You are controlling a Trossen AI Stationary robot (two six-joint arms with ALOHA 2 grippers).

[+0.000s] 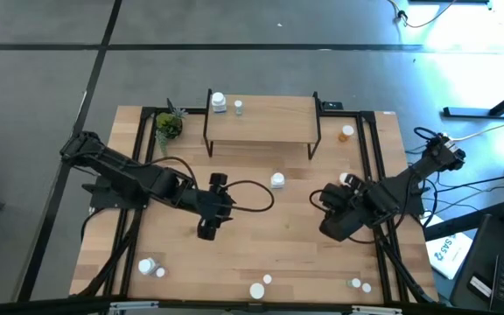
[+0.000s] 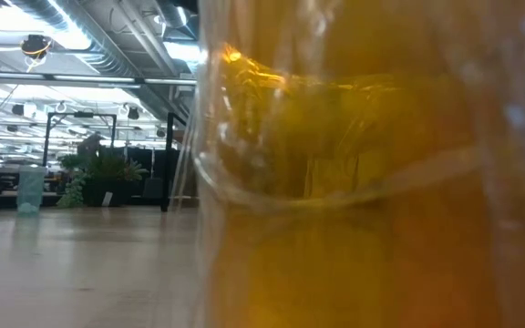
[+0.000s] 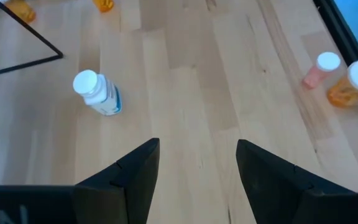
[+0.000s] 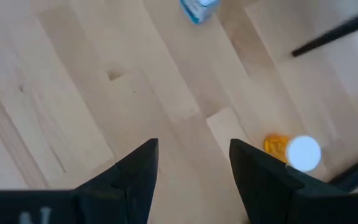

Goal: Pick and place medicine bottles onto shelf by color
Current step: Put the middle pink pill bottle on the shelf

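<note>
Both the left gripper (image 1: 210, 229) and right gripper (image 1: 332, 229) hang at mid-frame with jaws parted and empty, so this is the reach for a next bottle. The shelf (image 1: 265, 120) at upper centre holds two bottles (upper-left corner). The nearest candidate, a white bottle (image 1: 277, 180), stands between the grippers; taking it needs a descent straddling its cap.

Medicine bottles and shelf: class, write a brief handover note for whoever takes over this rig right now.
Left claw: open, empty, over bare table near a white-capped, blue-labelled white bottle.
Right claw: open, empty, beside a white-capped orange bottle.
Low light-wood shelf on black legs: two white-capped bottles at its left end.
Left to do: one white bottle mid-table, an orange one right of the shelf, several along the near edge.
</note>
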